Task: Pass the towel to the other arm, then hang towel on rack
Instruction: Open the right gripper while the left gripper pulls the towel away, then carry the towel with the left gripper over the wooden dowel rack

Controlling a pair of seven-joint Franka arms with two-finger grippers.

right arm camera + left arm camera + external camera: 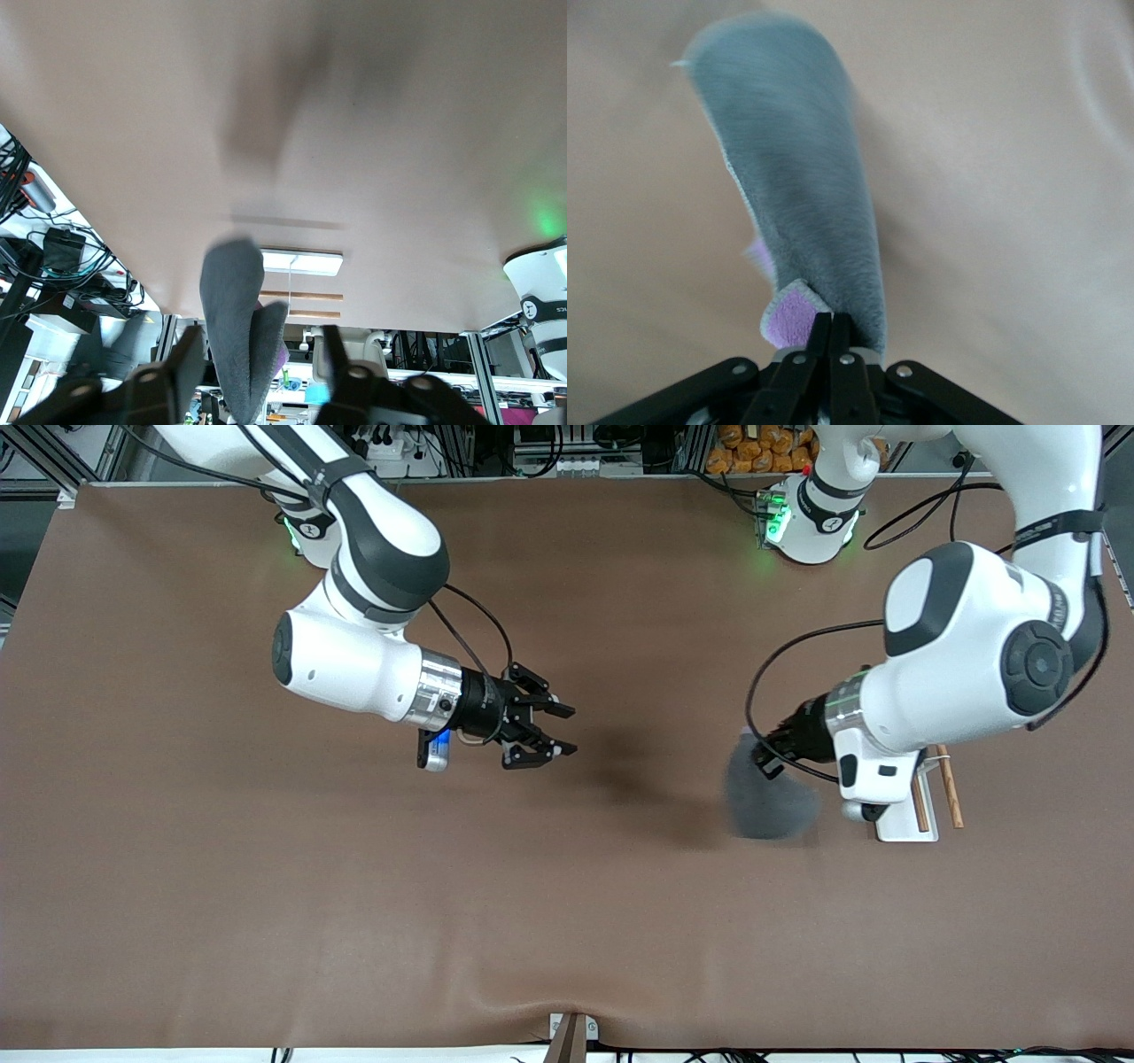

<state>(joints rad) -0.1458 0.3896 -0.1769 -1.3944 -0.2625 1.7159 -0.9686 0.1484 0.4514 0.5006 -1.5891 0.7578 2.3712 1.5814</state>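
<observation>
Grey towel (769, 804) is dangling from the left pincer (767, 755), clamped tight on one corner, just beside the rack (905, 813). Right pincer (542, 732) is gaping empty over mid tabletop (567, 921). Best play: lifting high, then draping it squarely across both rods.

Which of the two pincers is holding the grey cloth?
The left pincer, beside the rack, is clamped on the towel. The right pincer hangs open and empty.
</observation>
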